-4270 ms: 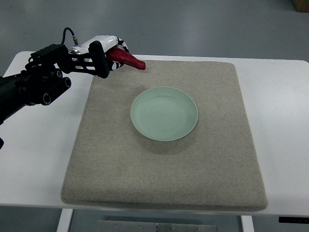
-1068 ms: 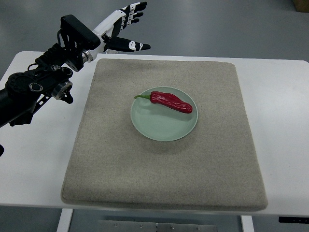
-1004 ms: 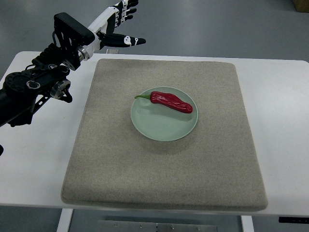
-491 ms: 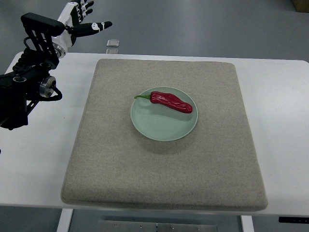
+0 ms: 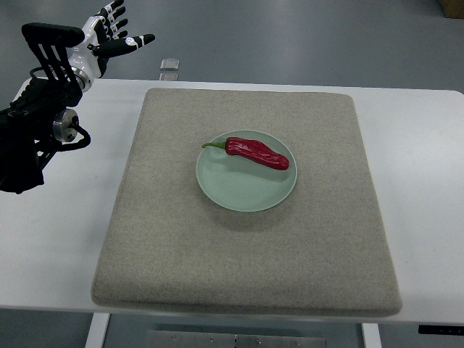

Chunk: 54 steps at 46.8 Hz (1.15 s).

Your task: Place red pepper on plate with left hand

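Top view gives you the glossy red pepper with a short green stem [image 5: 256,152] lying across the far half of the round pale green plate [image 5: 243,192], its stem tip reaching just over the plate's left rim. That plate sits near the middle of the square beige felt mat [image 5: 239,268], which covers most of the white table [image 5: 424,188]. You'll find the white-and-black left hand [image 5: 109,40] well apart at the upper left, past the table's far edge, fingers spread and holding nothing. Its black arm is cut off by the left edge.
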Available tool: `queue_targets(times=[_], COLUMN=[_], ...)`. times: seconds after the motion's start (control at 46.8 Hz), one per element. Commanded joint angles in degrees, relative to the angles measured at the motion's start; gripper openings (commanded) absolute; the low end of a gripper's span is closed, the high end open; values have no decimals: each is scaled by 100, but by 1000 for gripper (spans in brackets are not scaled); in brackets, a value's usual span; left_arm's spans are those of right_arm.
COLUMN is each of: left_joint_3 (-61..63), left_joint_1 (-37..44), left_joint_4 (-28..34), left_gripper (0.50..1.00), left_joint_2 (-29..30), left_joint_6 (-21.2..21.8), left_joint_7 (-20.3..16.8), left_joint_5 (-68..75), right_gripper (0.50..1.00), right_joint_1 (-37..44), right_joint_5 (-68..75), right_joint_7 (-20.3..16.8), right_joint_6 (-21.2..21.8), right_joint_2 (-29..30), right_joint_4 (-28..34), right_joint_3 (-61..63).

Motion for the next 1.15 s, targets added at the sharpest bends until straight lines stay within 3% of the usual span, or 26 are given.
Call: queue_targets(times=[0.0,0.214,0.705,1.132], left_joint_3=[-26,-8,-166,-193], left_joint_1=[17,193,264,334], left_joint_4=[8,-1,16,16], left_gripper=[996,996,999,999], left_joint_2=[0,-26,-44,-44], left_joint_6=[-253,-333,-394,-412], left_joint_7=[43,69,614,623], left_joint_5=[-338,-497,-594,-594], right_gripper=[932,932,932,932], right_joint_1=[0,0,9,176], right_joint_5=[0,0,0,-9], right_joint_7=[0,0,0,-9], right_joint_6=[0,0,9,9], right_joint_2=[0,0,0,0], right_joint_4=[0,0,9,9], right_joint_3=[0,0,9,0])
